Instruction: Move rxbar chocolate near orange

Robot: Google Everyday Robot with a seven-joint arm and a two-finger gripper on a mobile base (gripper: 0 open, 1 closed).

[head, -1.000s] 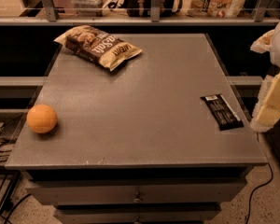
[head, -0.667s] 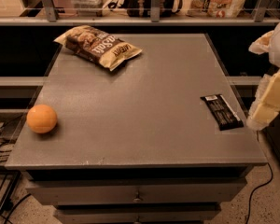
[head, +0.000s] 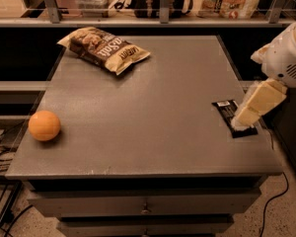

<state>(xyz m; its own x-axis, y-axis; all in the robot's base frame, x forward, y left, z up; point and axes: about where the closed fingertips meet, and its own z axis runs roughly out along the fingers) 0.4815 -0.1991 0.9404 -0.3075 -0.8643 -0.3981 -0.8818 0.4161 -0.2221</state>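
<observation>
Here, the rxbar chocolate [head: 225,108] lies flat near the right edge of the grey table [head: 153,107], about halfway between its front and back. It is a small black rectangular wrapper, set at a slight slant to the table's edge, with faint white lettering along its length and a pale patch at its far end. The gripper [head: 240,122] comes in from the right on a white arm [head: 286,58], slanting down and to the left. Its pale yellow tip sits right at the near half of the bar and covers part of the wrapper. Whether it is spread or closed, or has any hold on the bar, cannot be told from this angle. The orange [head: 44,125] — round, smooth and plain — rests well apart from the bar, close to the table's left edge and towards the front. A brown-and-tan snack bag [head: 106,48] lies crumpled at the back left of the table, far from both. Below the tabletop a drawer [head: 145,209] with a small handle shows — and dark cables [head: 2,147] trail on the floor at the left.
</observation>
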